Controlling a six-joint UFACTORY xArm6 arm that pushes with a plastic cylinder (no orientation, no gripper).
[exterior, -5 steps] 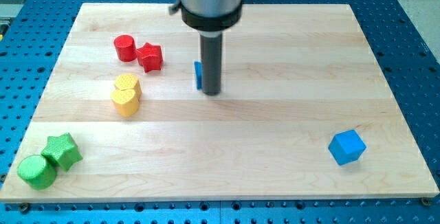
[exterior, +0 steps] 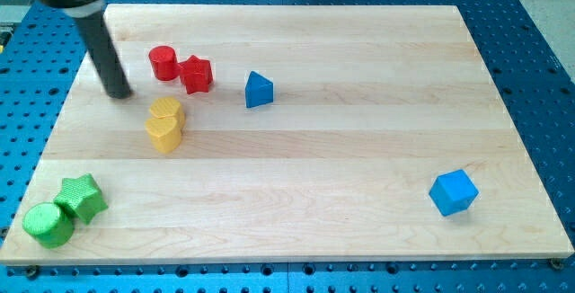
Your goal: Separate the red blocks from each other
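A red cylinder [exterior: 163, 63] and a red star-shaped block [exterior: 197, 74] sit touching each other on the wooden board [exterior: 359, 131], near the view's upper left. My tip [exterior: 118, 93] rests on the board to the left of the red cylinder and slightly below it, a short gap away and touching no block.
Two yellow blocks [exterior: 165, 123] lie together just below the red pair. A blue triangular block [exterior: 258, 90] sits to the right of the red star. A green star [exterior: 81, 196] and a green cylinder [exterior: 48, 225] are at the lower left. A blue cube [exterior: 453, 191] is at the lower right.
My tip has swung from beside the blue triangular block across to the left of the red cylinder. The blue triangular block is now uncovered. Only that block has moved, slightly back and to the left.
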